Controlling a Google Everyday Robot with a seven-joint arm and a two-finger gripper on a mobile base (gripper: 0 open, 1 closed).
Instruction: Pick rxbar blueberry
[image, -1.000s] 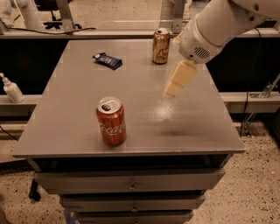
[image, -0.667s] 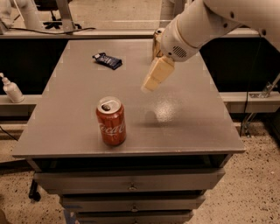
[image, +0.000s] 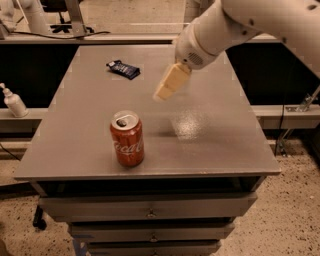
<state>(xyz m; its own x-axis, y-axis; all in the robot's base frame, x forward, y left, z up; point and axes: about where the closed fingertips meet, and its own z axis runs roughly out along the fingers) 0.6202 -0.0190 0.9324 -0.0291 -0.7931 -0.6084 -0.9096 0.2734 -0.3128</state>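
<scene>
The rxbar blueberry (image: 123, 69) is a small flat dark navy bar with pale lettering, lying at the far left of the grey table (image: 210, 145). My gripper (image: 167, 85) hangs above the table's middle, to the right of the bar and a little nearer to me, apart from it. The white arm reaches in from the upper right. Nothing shows in the gripper.
A red cola can (image: 127, 138) stands upright near the front left of the table, below the gripper. The arm hides the far right of the table. A white pump bottle (image: 13, 101) stands on a ledge left of the table. Drawers sit under the tabletop.
The gripper and arm have moved left across the table, toward the bar. The arm now covers the gold can at the back. The bar and the red can have not moved.
</scene>
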